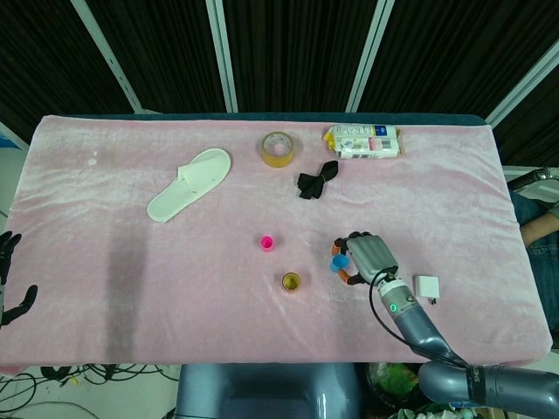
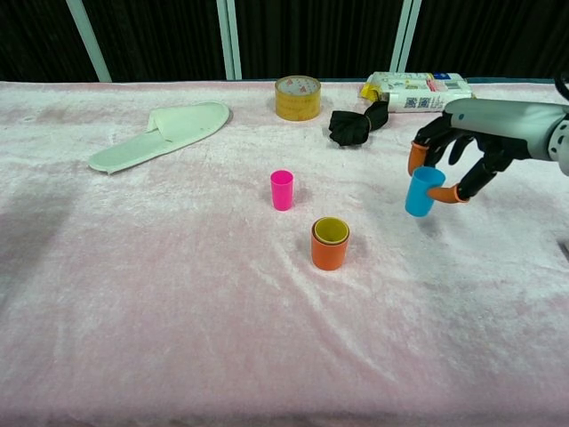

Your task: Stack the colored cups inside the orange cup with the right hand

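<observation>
Blue cup [image 2: 423,190] up off the pink cloth [image 2: 178,285], pinched at its rim in the right hand [image 2: 453,151] and tilted slightly, hanging to the right of the orange cup [image 2: 329,250] and apart from it. Seen from the head camera too: same blue cup [image 1: 336,261] tucked under the fingers of that hand [image 1: 362,256], with the orange cup [image 1: 291,282] near, lower left. Yellow cup [image 2: 331,230] nested inside the orange one, rim showing just above. Pink cup [image 2: 282,189] upright on the cloth, up and left of the orange cup, untouched. Left hand [image 1: 9,271] barely in at the head view's left edge, off the table, dark fingers apart, gripping nothing. Further back: white slipper [image 2: 163,132], tape roll [image 2: 297,97], black rag [image 2: 354,124], printed packet [image 2: 420,91].
</observation>
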Robot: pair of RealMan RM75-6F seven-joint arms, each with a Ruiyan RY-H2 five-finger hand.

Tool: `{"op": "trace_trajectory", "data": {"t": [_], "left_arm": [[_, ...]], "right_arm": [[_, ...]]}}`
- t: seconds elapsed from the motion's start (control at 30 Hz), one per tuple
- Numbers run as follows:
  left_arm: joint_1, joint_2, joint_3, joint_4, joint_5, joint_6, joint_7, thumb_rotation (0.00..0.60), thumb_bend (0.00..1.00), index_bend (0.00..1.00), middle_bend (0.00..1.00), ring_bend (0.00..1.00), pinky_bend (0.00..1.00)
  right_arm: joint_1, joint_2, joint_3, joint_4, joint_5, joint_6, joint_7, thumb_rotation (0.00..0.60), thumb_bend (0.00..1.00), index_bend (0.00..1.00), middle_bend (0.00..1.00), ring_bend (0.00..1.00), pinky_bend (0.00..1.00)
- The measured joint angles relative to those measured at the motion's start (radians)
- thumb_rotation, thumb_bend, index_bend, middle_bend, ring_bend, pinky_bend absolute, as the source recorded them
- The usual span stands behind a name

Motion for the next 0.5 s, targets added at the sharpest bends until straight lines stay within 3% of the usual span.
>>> {"op": "trace_trajectory", "data": {"t": [0.2,0.5], "left_arm": [[0.001,0.000,0.001,0.000,0.005,0.004,-0.003,0.600,0.34,0.07,0.05,0.00,0.01],[0.000,0.002,0.000,0.000,0.006,0.001,-0.010,0.600,0.34,0.07,0.05,0.00,0.01]], "right_arm": [[0.039,0.010,0.025,-0.114,0.040,0.021,-0.071,0.600,0.38,0.55,0.48,0.27,0.26],[0.091,-0.087,0.019,-0.131,0.050,0.070,-0.166,0.600,0.38,0.55,0.48,0.27,0.26]]}}
